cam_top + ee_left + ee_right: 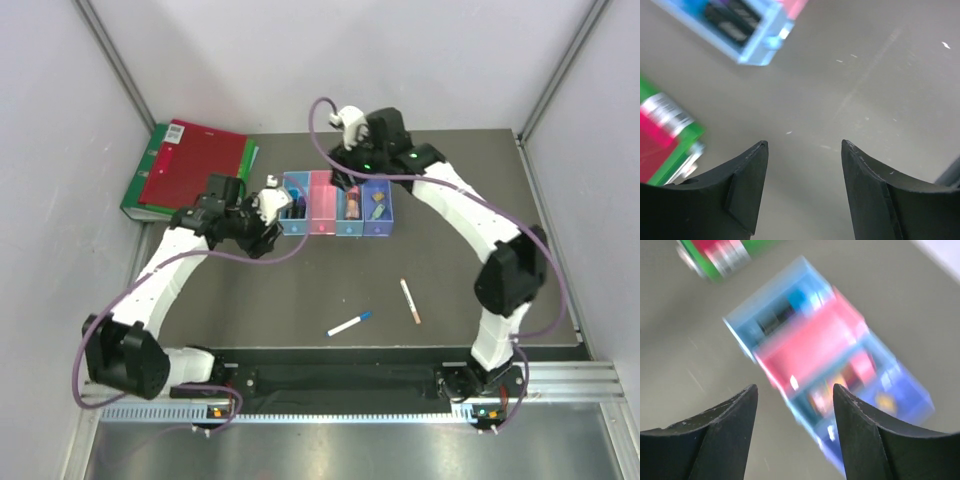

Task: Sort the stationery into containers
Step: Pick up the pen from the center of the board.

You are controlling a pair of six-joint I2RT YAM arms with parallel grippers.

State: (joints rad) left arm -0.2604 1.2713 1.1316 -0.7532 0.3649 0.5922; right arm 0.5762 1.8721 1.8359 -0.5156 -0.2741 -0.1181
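A row of four joined bins stands mid-table: light blue, pink, light blue, purple-blue. The leftmost bin holds dark highlighters. The third bin holds a pink-capped brown bottle. The fourth holds a small tan block. A white blue-capped pen and a thin pinkish pen lie loose on the table in front. My left gripper is open and empty just left of the bins. My right gripper is open and empty above the bins.
A red binder lies on a green binder at the back left; their edge shows in the left wrist view. The dark table ends at the side walls.
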